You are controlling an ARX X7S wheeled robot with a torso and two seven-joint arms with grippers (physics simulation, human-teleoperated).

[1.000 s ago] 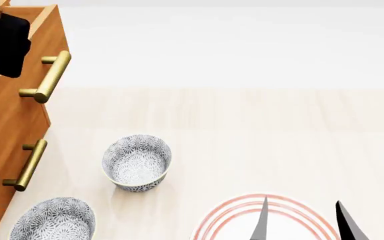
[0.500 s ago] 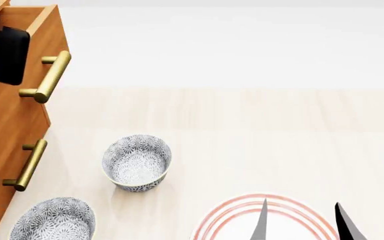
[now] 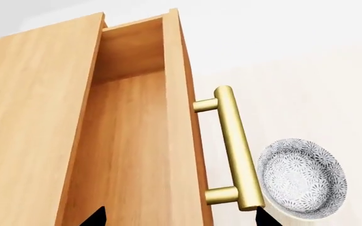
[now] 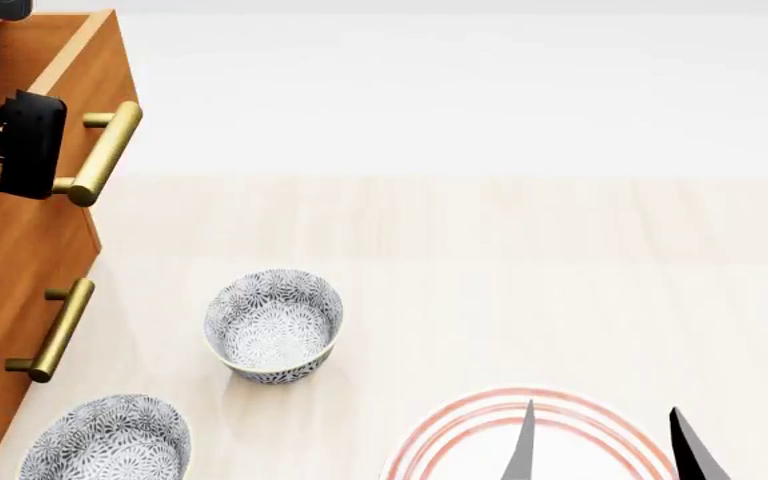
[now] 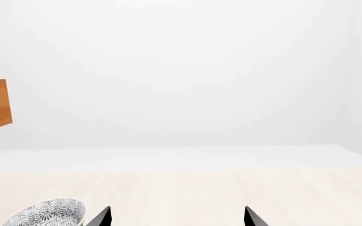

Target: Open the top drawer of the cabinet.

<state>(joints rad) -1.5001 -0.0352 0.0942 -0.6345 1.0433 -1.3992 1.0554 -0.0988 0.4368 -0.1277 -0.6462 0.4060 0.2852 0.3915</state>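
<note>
The orange-brown cabinet [image 4: 11, 250] stands at the left edge of the head view. Its top drawer [image 3: 130, 141] is pulled out, and its bare wooden inside shows in the left wrist view. The drawer's brass bar handle [image 3: 234, 146] [image 4: 101, 148] sits on two posts. My left gripper [image 3: 179, 220] [image 4: 35, 148] hangs open over the drawer's front edge. One fingertip [image 3: 96, 217] is over the drawer's inside, the other beyond the handle. My right gripper [image 4: 607, 445] [image 5: 177, 219] stands open with nothing between its fingers, low at the right.
A lower drawer front carries a matching brass handle [image 4: 57, 330]. Two patterned bowls [image 4: 273, 322] [image 4: 107, 440] stand on the pale wooden floor near the cabinet. A red-ringed plate [image 4: 444, 440] lies under my right gripper.
My left gripper has come down toward the drawer's front edge, close to the handle. The drawer and the right arm have not moved.
</note>
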